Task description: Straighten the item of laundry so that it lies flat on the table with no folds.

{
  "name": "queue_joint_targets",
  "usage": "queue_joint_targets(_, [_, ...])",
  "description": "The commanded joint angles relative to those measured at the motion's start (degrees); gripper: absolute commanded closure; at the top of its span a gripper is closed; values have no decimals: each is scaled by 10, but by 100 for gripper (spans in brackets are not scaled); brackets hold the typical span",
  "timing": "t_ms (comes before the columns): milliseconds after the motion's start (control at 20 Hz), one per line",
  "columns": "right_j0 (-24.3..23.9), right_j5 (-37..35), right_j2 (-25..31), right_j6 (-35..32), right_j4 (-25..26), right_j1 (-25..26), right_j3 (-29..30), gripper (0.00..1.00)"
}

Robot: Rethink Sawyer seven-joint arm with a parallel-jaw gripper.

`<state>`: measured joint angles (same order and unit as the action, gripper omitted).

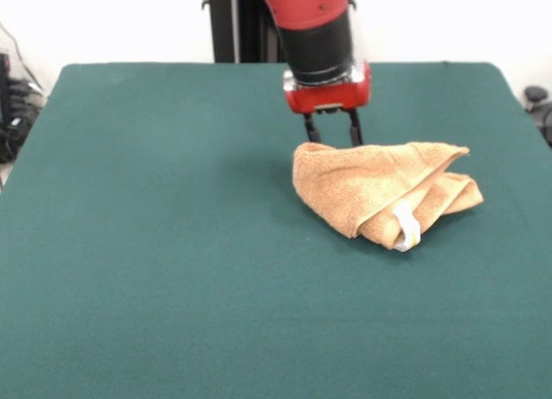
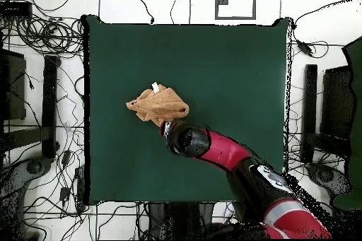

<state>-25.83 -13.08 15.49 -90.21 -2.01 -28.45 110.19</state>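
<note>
counter (image 1: 155, 313) bare green in lower frame | towel (image 1: 379, 192) right of centre, bunched, folded over itself, white label (image 1: 406, 227) at its near edge: not flat, straightening all left | gripper (image 1: 331, 130) behind towel's far edge, fingers fully open, holding nothing visible

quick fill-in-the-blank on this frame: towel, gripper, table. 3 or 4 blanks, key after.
1. The towel lies ____ in a heap, not flat.
2. The gripper stands at the towel's edge nearest the ____.
3. A small white ____ pokes out of the towel's folds.
4. The table is covered in dark ____ cloth.

Missing words: crumpled; robot; label; green
</note>
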Motion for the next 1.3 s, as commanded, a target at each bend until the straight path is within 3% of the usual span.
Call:
queue_joint_targets(50, [37, 65, 90, -168, -56, 63, 42, 0])
queue_joint_targets(450, [64, 94, 77, -181, -78, 63, 38, 0])
queue_joint_targets(800, [163, 126, -43, -196, -130, 44, -32, 0])
queue_joint_targets(950, [184, 139, -70, -198, -152, 30, -41, 0])
queue_joint_targets(1300, [173, 211, -54, -227, -168, 0, -10, 0])
